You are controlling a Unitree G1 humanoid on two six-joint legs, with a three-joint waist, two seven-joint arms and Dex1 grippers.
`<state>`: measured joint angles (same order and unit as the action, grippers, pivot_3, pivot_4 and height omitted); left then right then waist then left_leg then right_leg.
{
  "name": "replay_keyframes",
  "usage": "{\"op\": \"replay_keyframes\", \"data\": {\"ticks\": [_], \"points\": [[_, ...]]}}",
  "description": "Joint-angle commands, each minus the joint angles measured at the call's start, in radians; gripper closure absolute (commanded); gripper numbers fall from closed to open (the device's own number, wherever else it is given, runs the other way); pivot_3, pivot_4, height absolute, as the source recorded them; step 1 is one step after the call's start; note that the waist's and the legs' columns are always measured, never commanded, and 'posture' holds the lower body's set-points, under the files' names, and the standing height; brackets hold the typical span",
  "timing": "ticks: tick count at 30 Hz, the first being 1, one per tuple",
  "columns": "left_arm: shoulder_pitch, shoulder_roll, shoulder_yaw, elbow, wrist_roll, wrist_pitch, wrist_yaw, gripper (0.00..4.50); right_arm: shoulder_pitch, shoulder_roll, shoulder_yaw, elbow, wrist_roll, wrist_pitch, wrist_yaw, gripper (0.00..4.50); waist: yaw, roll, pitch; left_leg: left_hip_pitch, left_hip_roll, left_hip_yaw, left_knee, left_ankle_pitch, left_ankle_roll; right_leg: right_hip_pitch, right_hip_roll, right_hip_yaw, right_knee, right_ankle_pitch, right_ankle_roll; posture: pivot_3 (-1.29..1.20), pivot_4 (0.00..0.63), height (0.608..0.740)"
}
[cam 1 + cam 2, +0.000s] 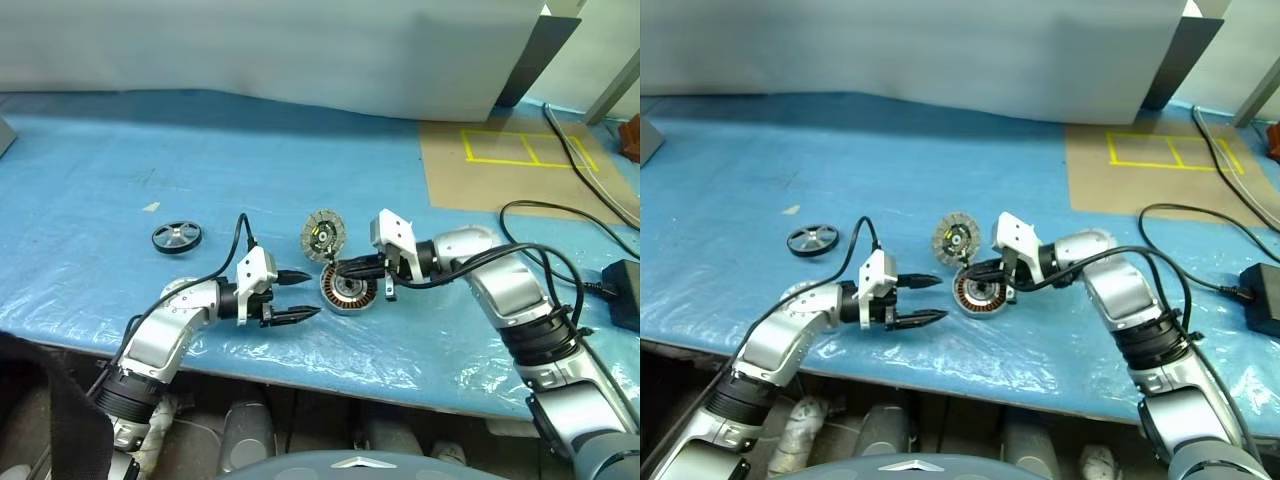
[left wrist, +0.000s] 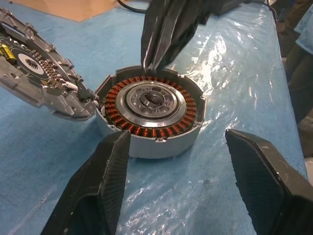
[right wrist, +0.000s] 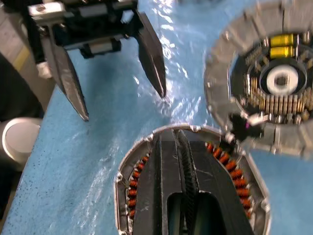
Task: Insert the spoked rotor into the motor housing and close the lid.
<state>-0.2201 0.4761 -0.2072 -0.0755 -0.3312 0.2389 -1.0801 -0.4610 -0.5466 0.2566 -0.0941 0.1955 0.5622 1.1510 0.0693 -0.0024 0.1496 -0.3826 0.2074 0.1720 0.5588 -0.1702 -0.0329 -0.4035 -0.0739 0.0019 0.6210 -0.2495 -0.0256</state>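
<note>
On the blue plastic-covered surface (image 1: 120, 200), near its front edge, the motor housing (image 1: 346, 293) lies open, its ring of copper windings facing up. Its lid (image 1: 322, 236) stands tilted up from the far-left side of the housing, joined at the rim, with the dark inner face and a yellow mark showing. The spoked rotor (image 1: 176, 237) lies flat well off to the left, apart from both arms, with a small pale scrap (image 1: 151, 207) just beyond it.

Over the housing the right tool (image 1: 340, 268) reaches in from the right, its two black fingers pressed together with nothing between them, their tips at the housing's far rim. The left tool (image 1: 304, 294) hovers just left of the housing, fingers spread wide and empty, pointing at it. A black cable (image 1: 560, 225) loops across the right side toward a dark box (image 1: 624, 290) at the edge, and a brown board with yellow tape lines (image 1: 520, 150) lies at the far right.

From the left wrist, the housing's silver hub and the closed right fingertips above the windings are plain. From the right wrist, the closed fingers cover the hub, while the lid's ribbed rim and the open left tool (image 3: 125, 105) show.
</note>
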Motion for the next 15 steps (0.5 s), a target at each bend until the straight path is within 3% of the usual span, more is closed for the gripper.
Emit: {"op": "replay_keyframes", "data": {"ticks": [1,9,12,15], "points": [[0.001,0.019,0.018,-0.036,-0.015,-0.002,-0.009,1.22,0.021,0.025,-0.033,-0.034,0.031,0.016,-0.063,4.49,-0.002,0.000,0.000,0.000,0.000,0.000,0.000,0.000,0.000,0.000,0.000,0.000,0.000,0.000,0.000,0.00,0.150,0.740],[-0.012,0.034,0.018,-0.033,-0.022,0.000,-0.023,1.22,0.017,0.051,-0.057,-0.037,0.085,0.043,-0.106,4.49,0.000,0.000,0.000,0.000,0.000,0.000,-0.001,0.000,-0.001,-0.001,0.000,0.000,-0.001,0.000,0.000,0.00,0.150,0.740],[-0.016,0.034,0.019,-0.032,-0.024,0.003,-0.022,1.22,0.051,-0.012,0.055,0.010,-0.050,-0.058,-0.110,4.49,0.001,0.000,0.000,-0.001,0.000,0.000,-0.002,0.001,-0.001,-0.001,0.000,0.000,-0.001,0.000,0.000,0.00,0.150,0.740],[-0.019,0.035,0.019,-0.032,-0.025,0.005,-0.021,1.22,0.064,-0.018,0.080,0.051,-0.080,-0.092,-0.123,4.49,0.000,0.000,0.000,0.000,-0.001,0.000,-0.002,0.001,-0.002,0.000,0.000,0.000,-0.002,0.000,0.000,0.00,0.150,0.740]]}}
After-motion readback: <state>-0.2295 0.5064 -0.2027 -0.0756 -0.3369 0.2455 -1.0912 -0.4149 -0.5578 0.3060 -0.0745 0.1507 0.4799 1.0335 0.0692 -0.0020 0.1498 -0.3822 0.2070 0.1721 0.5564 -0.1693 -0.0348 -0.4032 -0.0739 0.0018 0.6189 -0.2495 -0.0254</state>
